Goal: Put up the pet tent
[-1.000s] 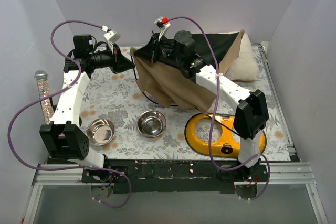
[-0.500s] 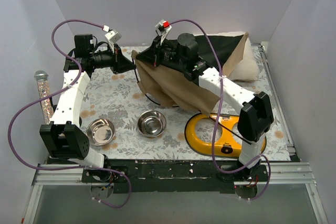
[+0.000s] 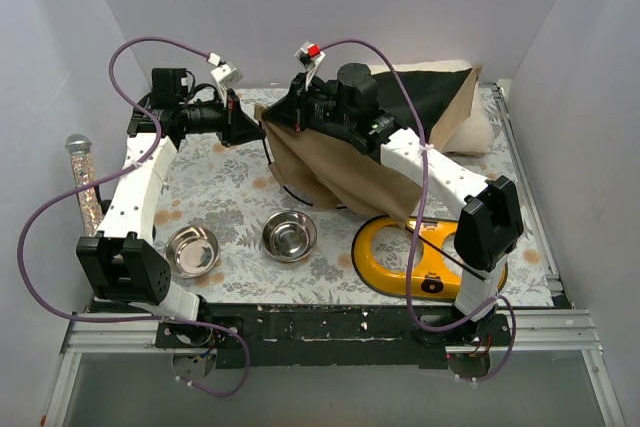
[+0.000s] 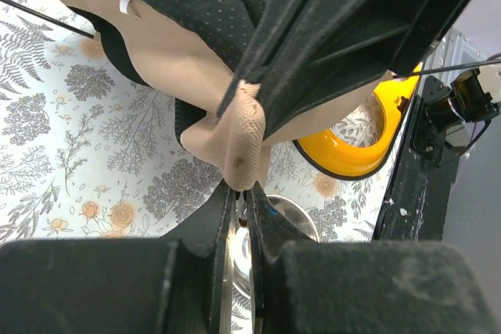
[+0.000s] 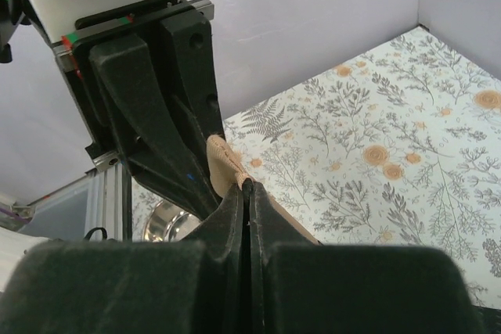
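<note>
The pet tent point(image 3: 330, 172) is a tan-brown fabric sheet with black lining, lifted and draped from the back middle of the table down toward its centre. A thin black rod point(image 3: 280, 182) curves out under it. My left gripper point(image 3: 252, 127) is shut on a bunched tan corner of the tent point(image 4: 241, 142). My right gripper point(image 3: 275, 119) is shut on the same tan corner point(image 5: 225, 168), right beside the left fingers point(image 5: 168, 115). The two grippers meet tip to tip above the table. The doorway and pom-pom are hidden.
A yellow oval bowl stand point(image 3: 395, 252) lies at the front right, partly under the right arm. Two steel bowls point(image 3: 289, 235) point(image 3: 192, 250) sit at the front left. A cream cushion point(image 3: 465, 127) lies at the back right. A tube point(image 3: 82, 182) stands by the left wall.
The left gripper has moved slightly right, still beside the right gripper at the tent corner. The tent fabric has shifted a little toward the front right.
</note>
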Controlling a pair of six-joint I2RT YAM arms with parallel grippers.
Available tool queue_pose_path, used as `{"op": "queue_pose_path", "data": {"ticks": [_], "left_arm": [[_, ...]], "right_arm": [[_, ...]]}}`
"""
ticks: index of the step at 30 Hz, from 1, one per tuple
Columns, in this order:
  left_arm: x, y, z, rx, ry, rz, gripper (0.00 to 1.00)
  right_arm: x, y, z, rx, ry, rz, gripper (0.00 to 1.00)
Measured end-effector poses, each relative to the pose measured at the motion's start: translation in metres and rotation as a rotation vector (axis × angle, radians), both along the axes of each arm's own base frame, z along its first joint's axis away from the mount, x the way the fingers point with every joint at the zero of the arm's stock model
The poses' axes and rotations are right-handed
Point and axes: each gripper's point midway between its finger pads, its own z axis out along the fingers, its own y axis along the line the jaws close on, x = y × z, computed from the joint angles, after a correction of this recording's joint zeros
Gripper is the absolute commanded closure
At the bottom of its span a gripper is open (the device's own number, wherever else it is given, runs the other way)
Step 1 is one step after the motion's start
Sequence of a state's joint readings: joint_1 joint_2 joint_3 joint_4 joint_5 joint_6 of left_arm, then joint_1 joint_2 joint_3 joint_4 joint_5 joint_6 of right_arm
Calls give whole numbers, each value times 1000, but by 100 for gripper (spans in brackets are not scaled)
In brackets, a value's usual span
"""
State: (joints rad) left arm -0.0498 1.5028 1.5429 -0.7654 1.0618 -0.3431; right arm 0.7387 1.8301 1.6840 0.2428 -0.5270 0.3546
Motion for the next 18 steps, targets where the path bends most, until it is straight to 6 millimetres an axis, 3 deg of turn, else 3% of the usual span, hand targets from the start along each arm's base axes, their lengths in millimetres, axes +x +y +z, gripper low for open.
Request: {"op": "queue_pose_path", "data": {"ticks": [11,18], "left_arm": [[-5,-7,-6,42,-6,-17,100],[-3,-8,10,34,-42,-1,100]], "right_arm": [[-3,-5,-10,-52,-8,14,99],[-16,-16,-5,-68,-39,30,99]]}}
